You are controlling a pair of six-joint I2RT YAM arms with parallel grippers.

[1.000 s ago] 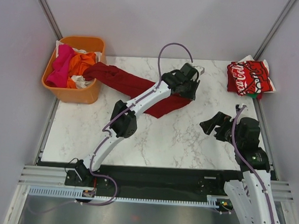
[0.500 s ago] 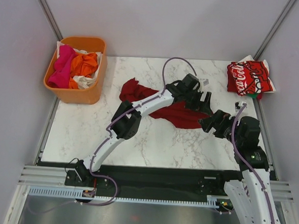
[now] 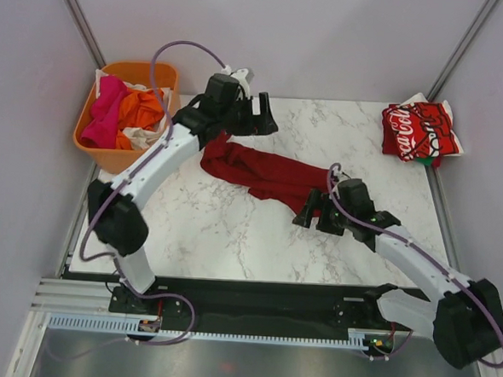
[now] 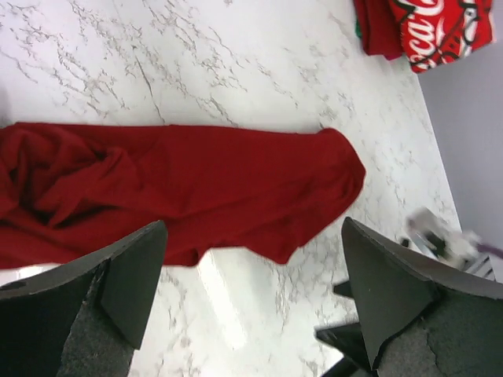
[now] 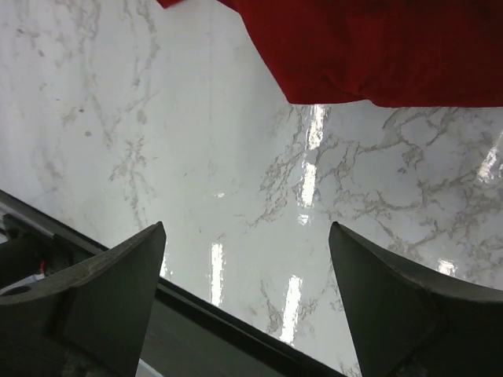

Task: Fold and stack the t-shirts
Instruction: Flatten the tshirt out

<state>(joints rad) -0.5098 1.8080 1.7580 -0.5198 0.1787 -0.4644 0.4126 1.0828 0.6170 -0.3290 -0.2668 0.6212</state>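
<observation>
**Rumpled tee, 2 empty grippers: watch what you pinch**

The dark-red tee (image 3: 265,174) lies mid-table in a long, bunched strip, running from the far left toward the near right. It is not spread and nothing holds it. Your left gripper (image 3: 264,119) hangs with its jaws wide and empty over the strip's far-left end. Your right gripper (image 3: 314,218) is just as wide and just as empty, low by the near-right end.

The main risk is a bad pinch. In the left wrist view the cloth is heaped in folds at 1 end, so you may well catch 2 layers or a sleeve instead of a hem, and the shirt would then open twisted. The right wrist view shows only bare marble between the fingers, with the cloth's edge beyond them. Closing there would probably take nothing, or scrape the table (image 3: 215,229). A pull from 1 end alone would likely drag the whole tee.

The folded Coca-Cola tee (image 3: 419,130) sits well apart in the far-right corner, so keep any sweep away from it. The orange tub (image 3: 131,66), with a pink tee (image 3: 102,111) and an orange tee (image 3: 141,107) inside, stands far left. Your left arm crosses its front, and its purple cable (image 3: 183,46) loops above it, where it could snag.
</observation>
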